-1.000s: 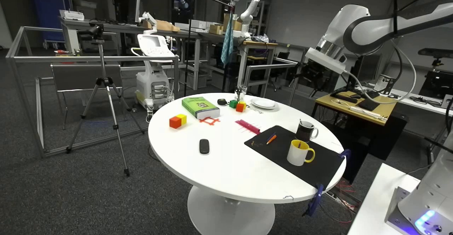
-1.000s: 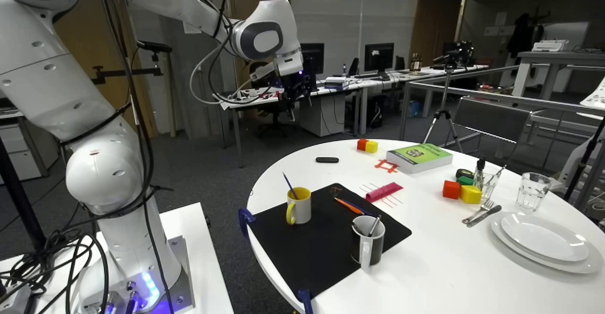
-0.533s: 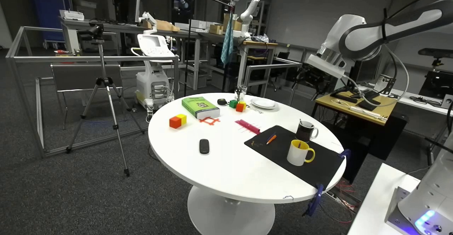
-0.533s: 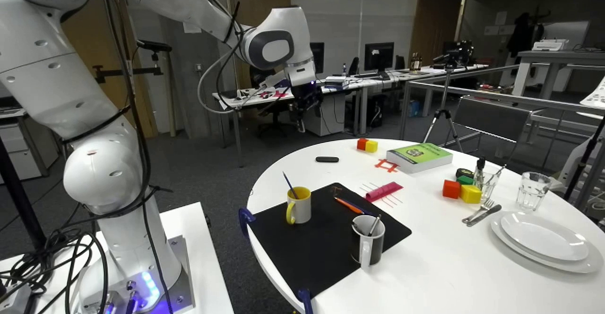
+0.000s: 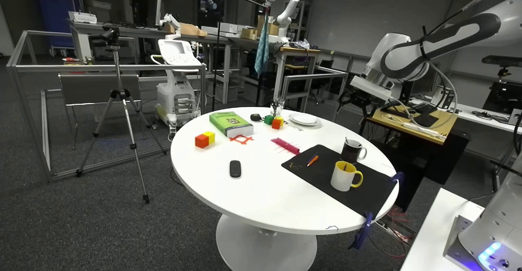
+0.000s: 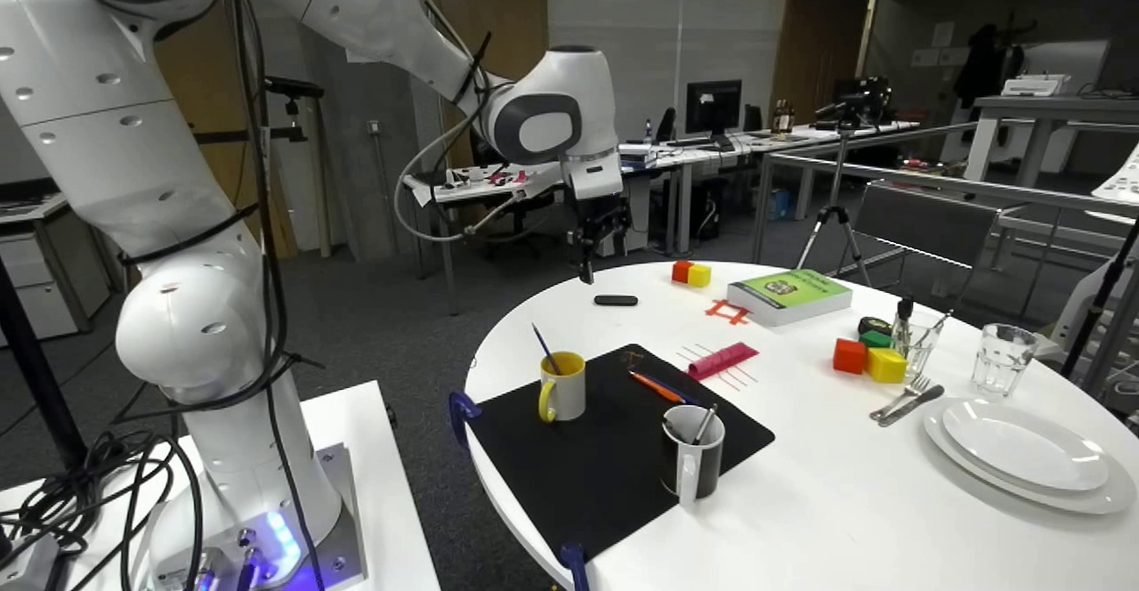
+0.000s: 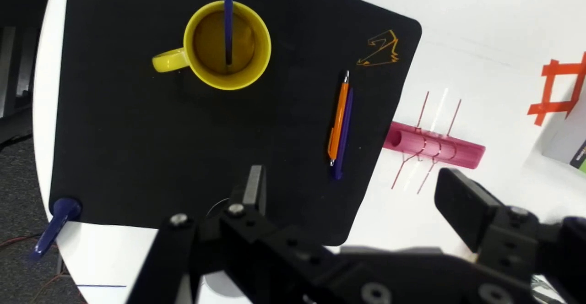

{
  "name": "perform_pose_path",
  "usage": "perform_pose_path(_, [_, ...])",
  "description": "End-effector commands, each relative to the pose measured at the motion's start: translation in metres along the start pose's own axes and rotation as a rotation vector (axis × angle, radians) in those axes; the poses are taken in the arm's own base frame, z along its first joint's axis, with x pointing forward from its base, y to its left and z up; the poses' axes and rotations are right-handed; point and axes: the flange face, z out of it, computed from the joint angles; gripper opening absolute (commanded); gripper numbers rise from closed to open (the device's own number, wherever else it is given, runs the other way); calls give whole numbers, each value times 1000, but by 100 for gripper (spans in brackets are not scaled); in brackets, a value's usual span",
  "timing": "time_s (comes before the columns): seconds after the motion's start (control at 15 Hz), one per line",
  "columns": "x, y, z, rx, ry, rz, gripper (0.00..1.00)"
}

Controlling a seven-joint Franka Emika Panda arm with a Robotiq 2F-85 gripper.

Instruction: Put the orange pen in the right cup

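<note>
While hovering well above the black rectangular mat (image 7: 151,148) with the black two-fingered gripper (image 7: 350,178), probably preparing to pick up the slim orange pen (image 7: 339,118) with silvery ends, lying flat there just beside a slender dark-blue pen (image 7: 345,130). Calling, most likely, for aligning squarely across the orange barrel, lowering gently, and catching one pen without pinching both. Afterwards needing to tip upright over the dark cylindrical mug (image 6: 709,464) with a white handle. Currently holding the fingers spread wide apart, gripping nothing, touching nothing, facing roughly across the pen's width.
</note>
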Motion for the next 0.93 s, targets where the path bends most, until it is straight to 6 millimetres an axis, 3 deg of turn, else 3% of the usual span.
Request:
perform_pose_path(0.0, [16, -5, 25, -16, 3, 3, 100])
perform_pose_path(0.27, [25, -4, 55, -52, -7, 22, 100])
perform_pose_path(0.4, [16, 4, 55, -70, -20, 30, 100])
perform_pose_path(0.87, [20, -1, 62, -58, -2, 34, 100])
